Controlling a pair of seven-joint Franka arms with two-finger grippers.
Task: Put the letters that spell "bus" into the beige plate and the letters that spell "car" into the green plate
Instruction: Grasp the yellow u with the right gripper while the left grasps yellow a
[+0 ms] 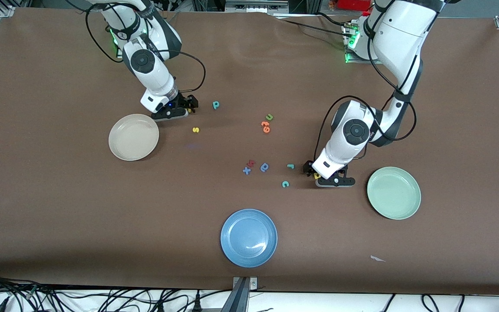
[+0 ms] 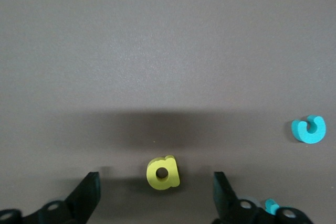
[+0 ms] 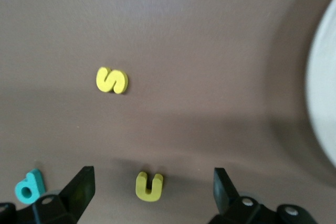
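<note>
Three plates: one beige plate (image 1: pixel 133 137), one green plate (image 1: pixel 393 193), one blue plate (image 1: pixel 248 237). Twelve small foam letters: three yellow, three teal, two blue, two orange, one red, one green.

The left pincer (image 2: pixel 156 190) hangs low over the brown counter (image 2: pixel 157 51), its two dark fingers (image 2: pixel 86 192) spread wide apart. The yellow a (image 2: pixel 163 172) lies flat on the counter between them, touching neither finger. A teal c (image 2: pixel 309 129) lies well apart from it, and a bit of another teal letter (image 2: pixel 271 205) peeks out beside one finger.
</note>
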